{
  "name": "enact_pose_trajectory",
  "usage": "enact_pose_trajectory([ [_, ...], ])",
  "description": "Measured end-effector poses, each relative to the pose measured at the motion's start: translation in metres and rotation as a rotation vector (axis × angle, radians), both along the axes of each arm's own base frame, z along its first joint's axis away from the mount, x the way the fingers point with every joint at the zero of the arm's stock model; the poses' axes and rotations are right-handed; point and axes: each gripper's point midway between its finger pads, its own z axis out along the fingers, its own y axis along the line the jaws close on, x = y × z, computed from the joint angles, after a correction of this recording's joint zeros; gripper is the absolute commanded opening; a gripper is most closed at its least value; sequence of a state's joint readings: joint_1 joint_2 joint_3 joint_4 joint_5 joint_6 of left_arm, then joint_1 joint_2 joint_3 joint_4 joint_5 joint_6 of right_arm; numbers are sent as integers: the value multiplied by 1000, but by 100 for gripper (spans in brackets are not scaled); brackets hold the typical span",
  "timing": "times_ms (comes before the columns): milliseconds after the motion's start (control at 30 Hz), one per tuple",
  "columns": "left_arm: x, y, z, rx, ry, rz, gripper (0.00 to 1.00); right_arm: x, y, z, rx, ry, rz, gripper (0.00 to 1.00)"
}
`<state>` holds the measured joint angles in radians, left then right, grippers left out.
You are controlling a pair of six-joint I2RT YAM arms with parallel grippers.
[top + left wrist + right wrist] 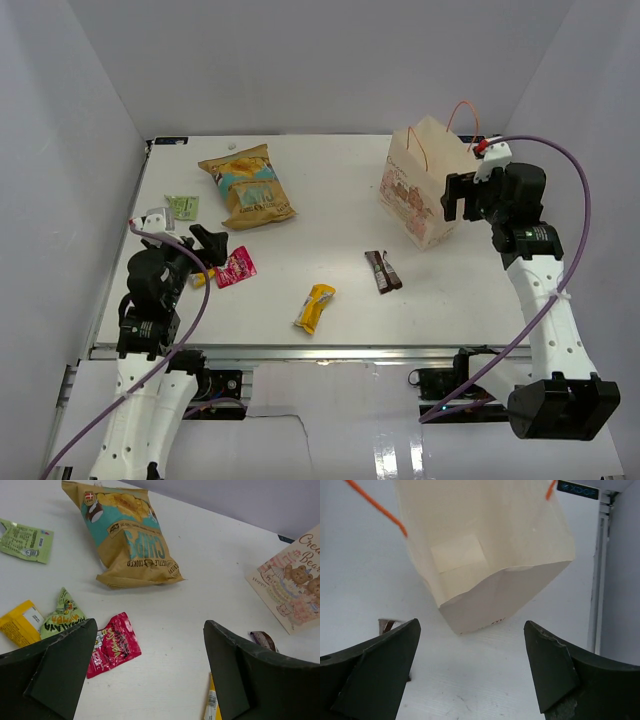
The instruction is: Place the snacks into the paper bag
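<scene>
The cream paper bag (422, 190) stands upright at the back right with orange handles. In the right wrist view its open mouth (485, 555) shows only a folded paper bottom. My right gripper (458, 195) is open and empty, high up beside the bag's right side, its jaws wide apart (471, 622). On the table lie the tan-gold chip bag (247, 187), a green packet (182, 206), a pink packet (237, 267), a yellow packet (315, 307) and a dark brown bar (382, 271). My left gripper (205, 250) is open and empty high above the table, left of the pink packet (114, 644).
A crumpled green packet (64, 615) and a small yellow packet (20, 622) lie by my left finger (65, 665). The chip bag (131, 540) lies beyond them. White walls close in the table on the left, back and right. A metal rail (300, 352) runs along the front edge.
</scene>
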<state>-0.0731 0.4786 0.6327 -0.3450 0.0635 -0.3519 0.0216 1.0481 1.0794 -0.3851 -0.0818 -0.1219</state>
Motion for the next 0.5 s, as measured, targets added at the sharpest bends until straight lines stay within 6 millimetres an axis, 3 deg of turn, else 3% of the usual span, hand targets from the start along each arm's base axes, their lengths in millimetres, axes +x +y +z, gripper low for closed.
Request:
enact_pose_trajectory([
  [133,0,-4,-10,0,42,-25,98,-22,36,-8,-50,46,310,90],
  [300,-2,-6,-14,2,59,-33,98,-94,94,-27,-145,40,938,90],
  [400,-2,-6,-15,2,63,-35,98,-127,117,-40,-192,12,1173,90],
  [500,-2,-7,-17,0,71,-43,98,-156,148,-70,-293,17,1394,94],
])
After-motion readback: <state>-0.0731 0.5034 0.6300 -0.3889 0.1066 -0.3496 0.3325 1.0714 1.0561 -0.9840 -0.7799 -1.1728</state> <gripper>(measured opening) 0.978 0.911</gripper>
